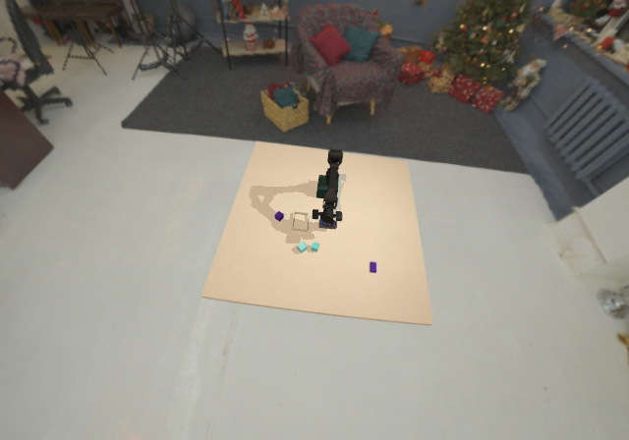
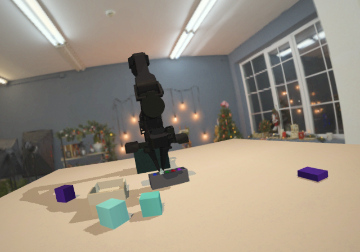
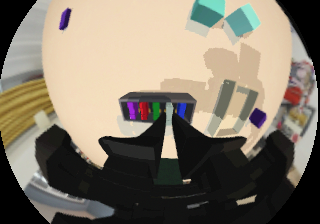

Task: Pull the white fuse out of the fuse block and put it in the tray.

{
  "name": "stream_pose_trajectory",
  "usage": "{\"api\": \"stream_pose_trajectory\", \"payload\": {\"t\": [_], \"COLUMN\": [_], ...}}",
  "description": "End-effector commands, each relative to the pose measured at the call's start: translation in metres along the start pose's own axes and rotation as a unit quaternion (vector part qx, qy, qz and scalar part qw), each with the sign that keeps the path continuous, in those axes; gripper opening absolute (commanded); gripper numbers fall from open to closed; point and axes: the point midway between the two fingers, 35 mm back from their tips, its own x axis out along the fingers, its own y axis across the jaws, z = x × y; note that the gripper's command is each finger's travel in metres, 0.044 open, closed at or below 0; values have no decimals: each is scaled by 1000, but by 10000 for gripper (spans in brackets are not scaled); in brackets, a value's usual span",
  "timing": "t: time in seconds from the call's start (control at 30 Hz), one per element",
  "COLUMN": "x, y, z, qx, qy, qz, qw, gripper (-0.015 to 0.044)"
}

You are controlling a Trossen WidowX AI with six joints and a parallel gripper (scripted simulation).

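The dark grey fuse block (image 2: 171,179) (image 3: 134,99) stands on the tan table and holds a row of fuses: blue, white, green, red and purple. The white fuse (image 2: 161,172) (image 3: 168,111) sits in its slot, second from one end. My gripper (image 2: 161,171) (image 3: 168,115) (image 1: 328,223) points straight down over the block and is shut on the top of the white fuse. The open beige tray (image 2: 93,197) (image 3: 228,92) (image 1: 300,214) stands just left of the block in the exterior view.
Two teal cubes (image 2: 112,213) (image 2: 150,203) (image 3: 207,7) (image 3: 242,19) lie in front of the tray. A purple cube (image 2: 64,193) (image 3: 258,119) lies left of the tray, a flat purple block (image 2: 312,174) (image 3: 64,18) far right. A dark green box (image 2: 144,162) stands behind the arm.
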Motion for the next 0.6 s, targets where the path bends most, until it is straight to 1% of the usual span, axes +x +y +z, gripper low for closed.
{"api": "stream_pose_trajectory", "payload": {"t": [0.0, 0.57], "x": [-3, -11], "y": [0, 0], "z": [1, 1], "qx": [-1, -1], "qy": [-1, -1], "qz": [-1, -1], "qw": [1000, 1000], "gripper": [0, 0]}}
